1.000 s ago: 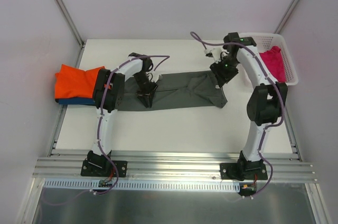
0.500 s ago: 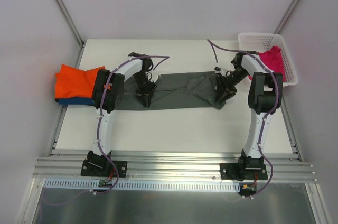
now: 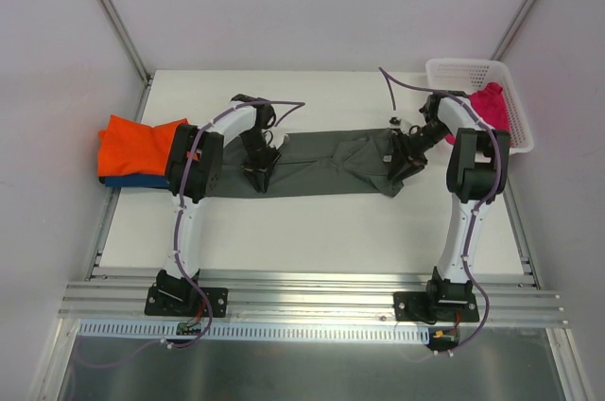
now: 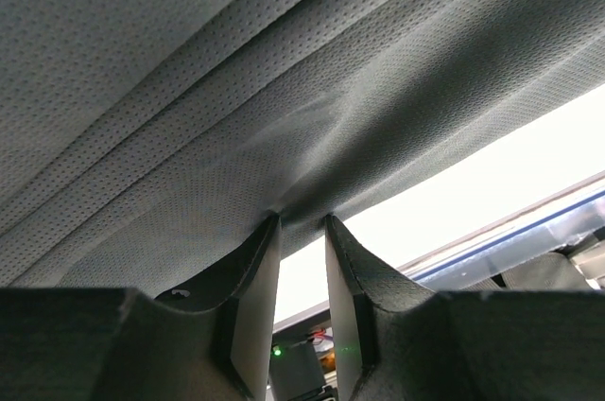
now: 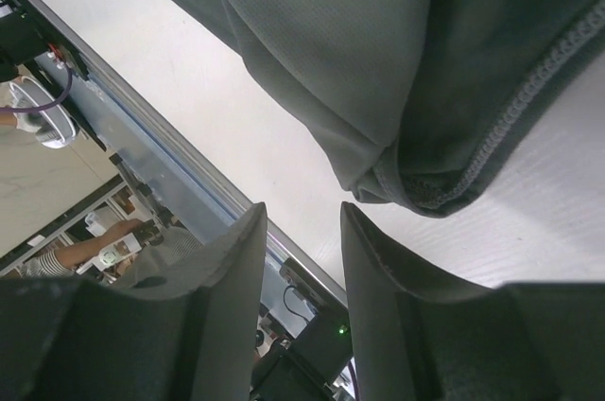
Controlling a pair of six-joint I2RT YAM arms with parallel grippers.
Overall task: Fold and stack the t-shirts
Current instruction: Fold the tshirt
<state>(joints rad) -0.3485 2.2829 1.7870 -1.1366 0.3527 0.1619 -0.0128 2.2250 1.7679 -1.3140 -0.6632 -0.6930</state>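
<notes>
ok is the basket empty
No, a pink shirt lies in the basket.

No lettering, label, brand or number can be read.

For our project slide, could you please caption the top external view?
The left gripper rests part open on one end of the dark grey t-shirt; the right gripper hovers open at the other.
</notes>
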